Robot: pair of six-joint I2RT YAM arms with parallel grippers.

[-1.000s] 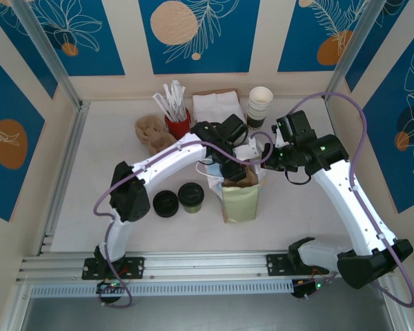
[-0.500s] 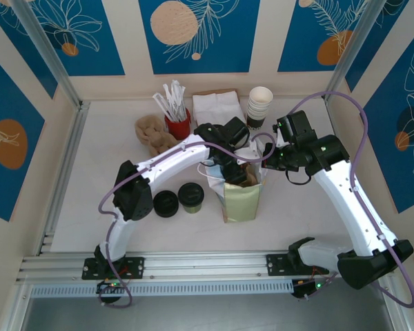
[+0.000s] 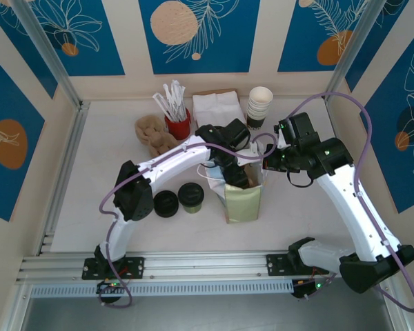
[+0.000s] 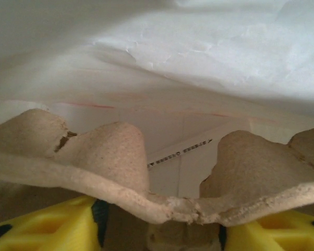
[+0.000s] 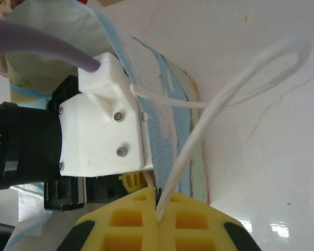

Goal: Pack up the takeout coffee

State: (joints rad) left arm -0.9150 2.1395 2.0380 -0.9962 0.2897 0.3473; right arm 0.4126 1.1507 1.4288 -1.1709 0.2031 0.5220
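The takeout coffee [image 3: 191, 196], a small olive-green cup under a black lid, stands on the table left of the paper bag [image 3: 241, 201]. My left gripper [image 3: 237, 174] reaches down into the bag's mouth. In the left wrist view its yellow fingers [image 4: 47, 225] stand apart on either side of a brown pulp cup carrier [image 4: 110, 157], with white bag wall [image 4: 199, 63] behind; the left gripper [image 4: 159, 230] is open. My right gripper [image 5: 159, 203] is shut on the bag's white cord handle [image 5: 220, 99] and sits at the bag's right rim [image 3: 268, 164].
A low pile of black lids [image 3: 165, 203] sits beside the coffee. Along the back stand a stack of nested cups [image 3: 259, 107], white napkins [image 3: 214, 107], a red cup of wrapped sticks [image 3: 177, 117] and more brown carriers [image 3: 154, 132]. Metal rails run along the left and front.
My left gripper has sunk further into the bag with the carrier and its jaws have spread. The right arm shifted slightly, still holding the handle.
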